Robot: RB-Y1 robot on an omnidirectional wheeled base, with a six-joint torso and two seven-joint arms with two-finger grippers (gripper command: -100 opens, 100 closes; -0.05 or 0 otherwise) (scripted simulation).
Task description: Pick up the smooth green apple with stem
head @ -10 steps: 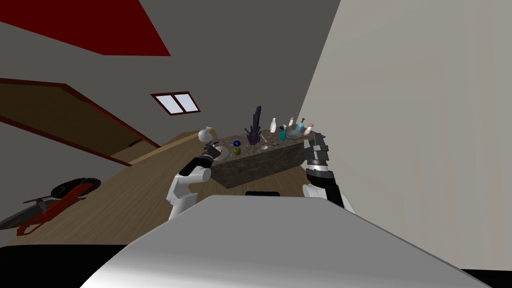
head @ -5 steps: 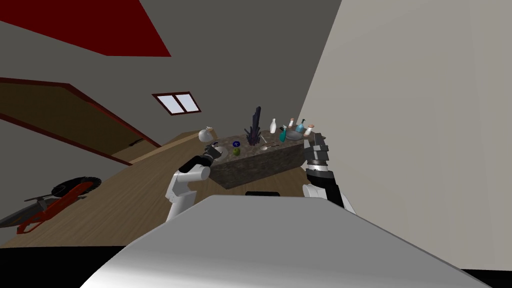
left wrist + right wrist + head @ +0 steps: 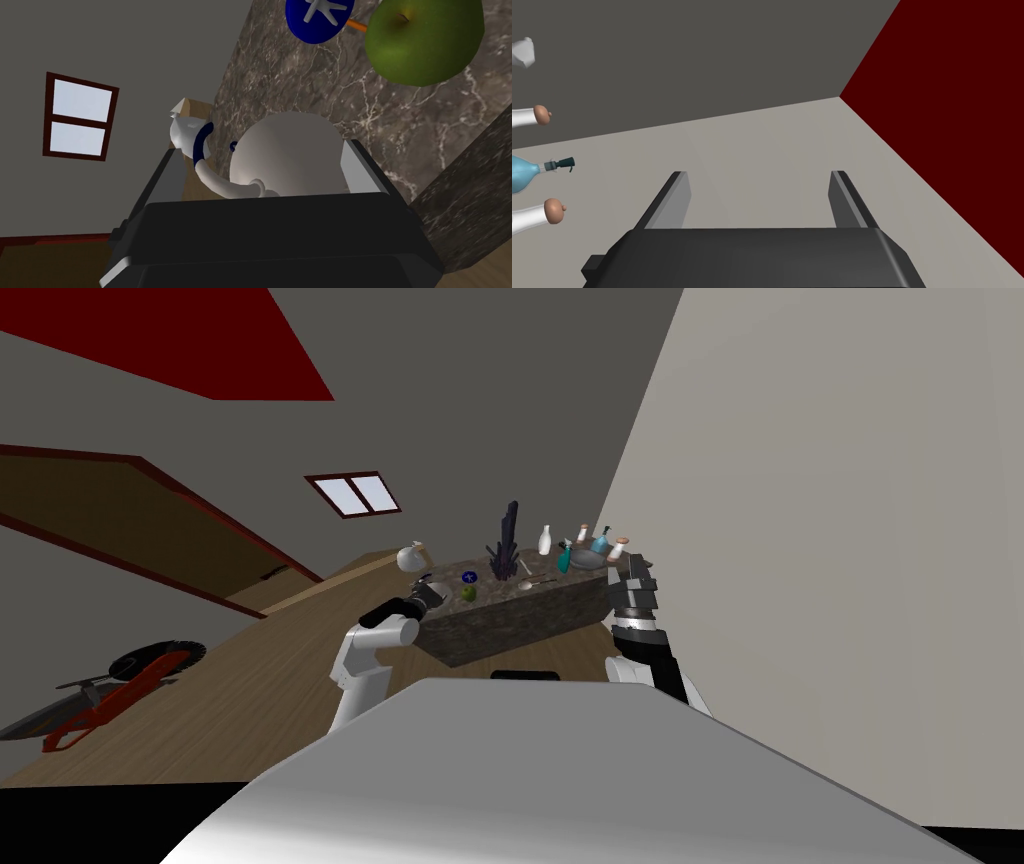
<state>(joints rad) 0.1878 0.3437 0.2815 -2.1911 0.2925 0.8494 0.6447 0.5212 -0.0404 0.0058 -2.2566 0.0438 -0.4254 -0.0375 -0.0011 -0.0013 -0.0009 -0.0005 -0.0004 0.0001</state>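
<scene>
**Left wrist view.** Apple (image 3: 425,40), green and stemmed, lies on the counter (image 3: 300,90) near its left end, beside a blue disc (image 3: 317,15). The left gripper (image 3: 265,150), fingers spread, hangs at the counter's left edge, short of the apple. The right gripper (image 3: 759,175), also spread, is idle. The apple is probably firm, light and slippery, so grip across its widest girth.

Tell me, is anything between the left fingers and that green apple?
Yes. A white rounded object sits between the left gripper's open fingers, right in front. The green apple lies beyond it, off to one side, beside a blue disc.
</scene>
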